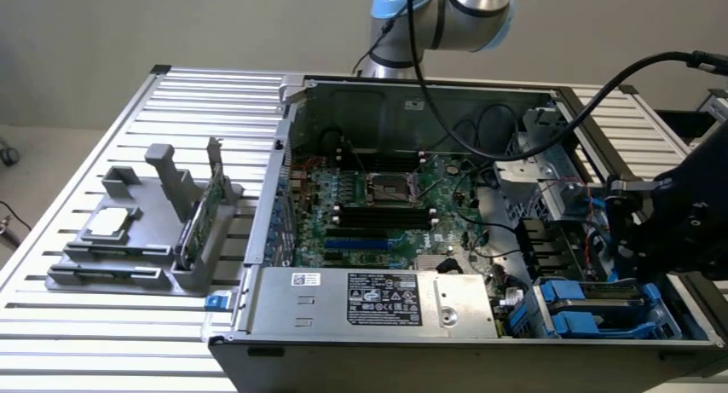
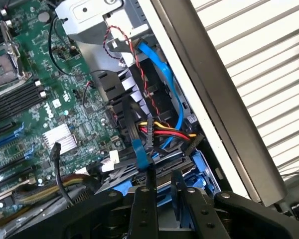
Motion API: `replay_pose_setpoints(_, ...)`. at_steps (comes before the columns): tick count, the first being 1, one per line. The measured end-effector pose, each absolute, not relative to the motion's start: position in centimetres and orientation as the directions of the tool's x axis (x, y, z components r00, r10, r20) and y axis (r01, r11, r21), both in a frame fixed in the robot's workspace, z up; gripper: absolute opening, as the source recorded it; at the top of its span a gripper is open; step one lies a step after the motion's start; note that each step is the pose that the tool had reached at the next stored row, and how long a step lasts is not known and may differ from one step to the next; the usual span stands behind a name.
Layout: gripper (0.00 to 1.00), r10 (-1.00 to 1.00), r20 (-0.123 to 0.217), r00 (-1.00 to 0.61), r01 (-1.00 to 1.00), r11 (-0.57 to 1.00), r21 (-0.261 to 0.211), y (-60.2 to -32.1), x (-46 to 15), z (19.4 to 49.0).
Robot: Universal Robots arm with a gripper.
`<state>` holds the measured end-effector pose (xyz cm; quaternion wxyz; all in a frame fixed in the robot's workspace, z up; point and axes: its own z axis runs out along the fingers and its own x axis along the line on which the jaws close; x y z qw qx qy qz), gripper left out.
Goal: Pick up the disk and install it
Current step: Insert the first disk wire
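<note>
— Black metal of the end effector (image 2: 163, 191) lies closest to the wrist camera. Is it clenched?
— No, it is part open. It hangs just above the disk (image 2: 203, 169).
— Where is the disk?
— Inside the open computer case (image 1: 455, 359), in its near corner on the exterior view's right. Its carrier is bright blue plastic. I seem to see two blue frames there, but the case wall cuts them off, so I cannot count them surely.
— What else is there?
— One green motherboard (image 1: 376, 205), one silver box-shaped power supply (image 1: 376, 301) and one bundle of red, yellow and black wires (image 2: 164, 132). On the slatted metal desk (image 1: 91, 154), near its edge on the exterior view's left, one grey holder (image 1: 125, 252) carries one square silver chip (image 1: 108, 222) and one thin green card (image 1: 203, 214), upright.
</note>
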<state>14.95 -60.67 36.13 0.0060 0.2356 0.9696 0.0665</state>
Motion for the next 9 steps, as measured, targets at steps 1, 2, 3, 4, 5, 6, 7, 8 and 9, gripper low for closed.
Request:
replay_pose_setpoints(1,0.27,0.461,0.024,-0.887,0.459,0.877,0.14,-60.67,15.01,36.12)
replay_pose_setpoints(2,0.27,0.463,0.029,-0.886,0.462,0.875,0.149,-60.67,15.09,36.12)
replay_pose_setpoints(3,0.27,0.465,0.033,-0.885,0.464,0.872,0.157,-60.67,15.17,36.11)
replay_pose_setpoints(4,0.27,0.467,0.038,-0.884,0.466,0.869,0.166,-60.67,15.25,36.09)
replay_pose_setpoints(5,0.27,0.469,0.042,-0.882,0.469,0.866,0.173,-60.67,15.33,36.09)
replay_pose_setpoints(6,0.27,0.471,0.046,-0.881,0.471,0.863,0.181,-60.67,15.4,36.08)
replay_pose_setpoints(7,0.27,0.474,0.049,-0.879,0.475,0.86,0.187,-60.67,15.47,36.08)
replay_pose_setpoints(8,0.27,0.477,0.052,-0.877,0.478,0.857,0.193,-60.67,15.52,36.07)
replay_pose_setpoints(9,0.27,0.481,0.055,-0.875,0.482,0.854,0.197,-60.67,15.57,36.07)
